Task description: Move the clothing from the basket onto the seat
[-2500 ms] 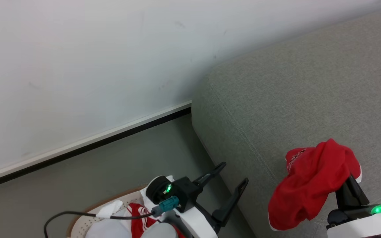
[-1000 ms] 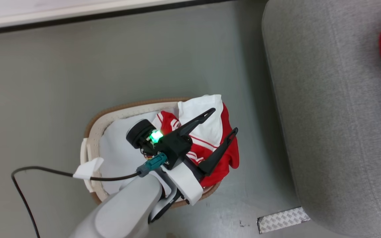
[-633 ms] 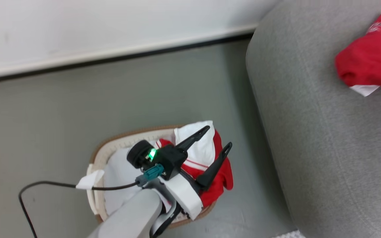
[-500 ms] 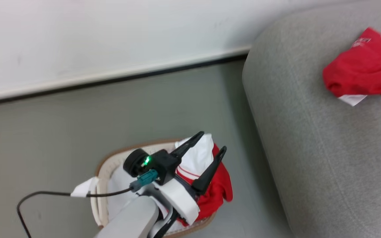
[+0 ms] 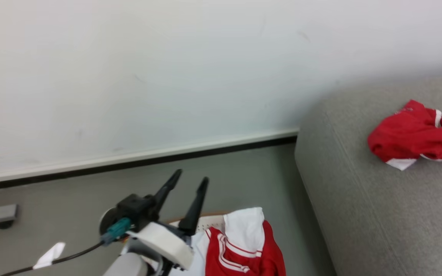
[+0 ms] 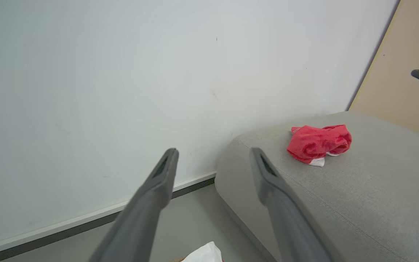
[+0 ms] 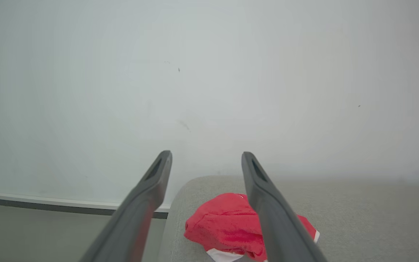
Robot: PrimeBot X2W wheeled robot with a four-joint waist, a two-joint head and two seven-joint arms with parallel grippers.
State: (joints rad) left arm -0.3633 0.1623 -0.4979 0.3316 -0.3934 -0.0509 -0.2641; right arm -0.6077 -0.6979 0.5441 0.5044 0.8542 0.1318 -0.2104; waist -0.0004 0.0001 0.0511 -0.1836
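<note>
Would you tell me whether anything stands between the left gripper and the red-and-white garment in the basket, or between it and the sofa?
Nothing visible does. The open left gripper hangs beside the red-and-white garment, which lies uncovered on top in the basket. Only bare floor separates it from the sofa, where one red garment lies.

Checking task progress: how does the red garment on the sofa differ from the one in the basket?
Place: the seat garment lies on the grey sofa; the basket garment sits in the basket on the floor.
Look: the seat garment is a crumpled heap, almost all red with a small white edge; the basket garment shows a broad white panel and thin white stripes.
Shared: both are soft, bright red and white fabric.
</note>
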